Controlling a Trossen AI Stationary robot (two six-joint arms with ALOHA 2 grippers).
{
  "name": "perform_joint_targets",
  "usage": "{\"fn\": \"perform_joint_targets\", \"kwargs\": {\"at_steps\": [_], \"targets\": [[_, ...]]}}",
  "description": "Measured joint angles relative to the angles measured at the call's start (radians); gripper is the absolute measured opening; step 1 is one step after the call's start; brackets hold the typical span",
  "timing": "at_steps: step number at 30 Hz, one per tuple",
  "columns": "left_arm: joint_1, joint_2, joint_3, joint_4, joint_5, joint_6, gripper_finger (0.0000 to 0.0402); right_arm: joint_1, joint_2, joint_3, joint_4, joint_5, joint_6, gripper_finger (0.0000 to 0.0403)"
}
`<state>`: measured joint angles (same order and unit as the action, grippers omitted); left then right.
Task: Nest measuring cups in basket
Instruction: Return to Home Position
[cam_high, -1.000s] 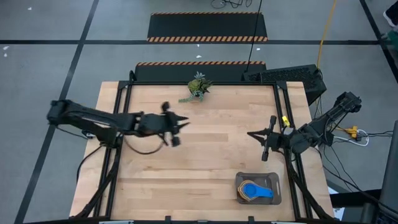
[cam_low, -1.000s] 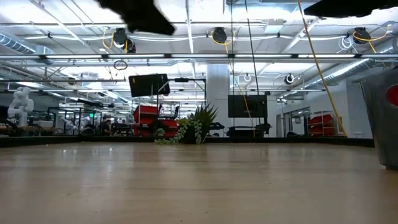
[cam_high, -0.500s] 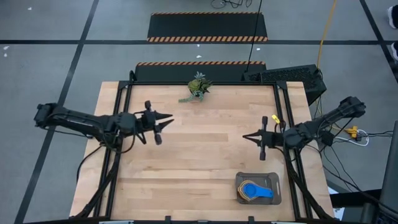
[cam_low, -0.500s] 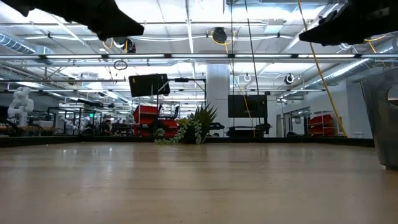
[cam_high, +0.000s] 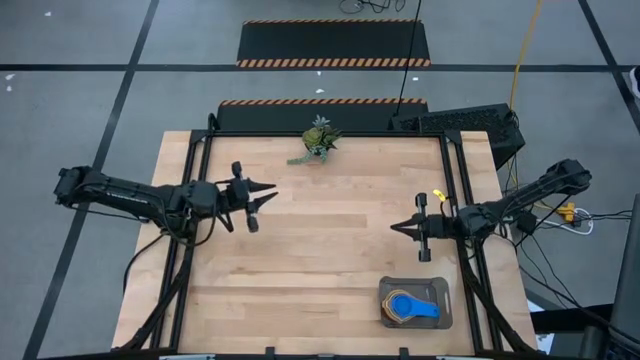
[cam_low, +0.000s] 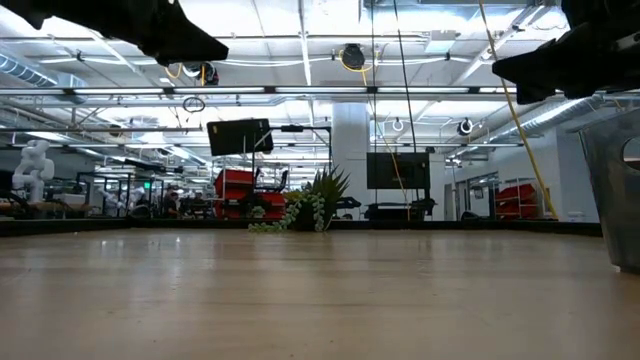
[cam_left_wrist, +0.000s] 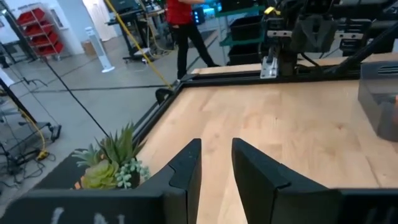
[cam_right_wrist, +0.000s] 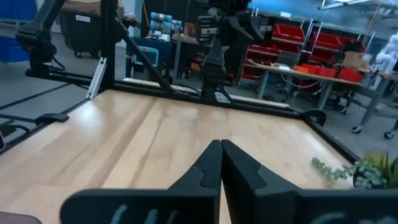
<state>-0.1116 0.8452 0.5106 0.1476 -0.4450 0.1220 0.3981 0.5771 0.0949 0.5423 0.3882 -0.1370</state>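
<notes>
since a second ago my left gripper has drawn back from the middle of the table toward its left side; over the last half second it barely shifts. its fingers stand a little apart with a narrow gap between them, holding nothing. my right gripper has eased slightly toward the near edge, still by the right side. its fingers are pressed together and empty.

the basket has not moved. it sits in the near right corner, just inside the near edge and close to the right rail. the measuring cups are nested in it, a blue one on top with its handle pointing right. the plant sprig lies at the middle of the far edge.

both grippers hang above the wood, well apart from each other and from the basket, and the whole centre of the table is open between them.
</notes>
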Motion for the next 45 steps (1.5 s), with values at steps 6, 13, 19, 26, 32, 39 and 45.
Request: {"fn": "perform_joint_targets", "kwargs": {"at_steps": [6, 13, 19, 26, 32, 39, 45], "targets": [[0.002, 0.0, 0.0, 0.002, 0.0, -0.037, 0.0093, 0.002, -0.005, -0.026, 0.0, -0.023, 0.028, 0.0], [0.015, 0.012, 0.0, -0.071, -0.001, -0.104, 0.0093, 0.002, -0.045, -0.056, -0.002, -0.056, 0.009, 0.0], [-0.009, -0.024, -0.065, -0.056, -0.002, -0.137, 0.0093, 0.002, -0.123, -0.057, -0.039, -0.035, -0.095, 0.0], [-0.046, -0.144, -0.222, 0.066, -0.011, -0.187, 0.0092, -0.009, -0.264, -0.058, -0.188, -0.022, -0.104, 0.0], [-0.065, -0.237, -0.288, 0.091, -0.01, -0.164, 0.0092, -0.02, -0.362, -0.06, -0.265, 0.032, -0.13, 0.0], [-0.068, -0.315, -0.305, 0.088, -0.002, -0.131, 0.0092, -0.064, -0.466, -0.06, -0.345, -0.043, -0.112, 0.0], [-0.069, -0.332, -0.305, 0.068, 0.047, -0.131, 0.0092, -0.154, -0.506, -0.061, -0.36, -0.198, -0.079, 0.0]]}}
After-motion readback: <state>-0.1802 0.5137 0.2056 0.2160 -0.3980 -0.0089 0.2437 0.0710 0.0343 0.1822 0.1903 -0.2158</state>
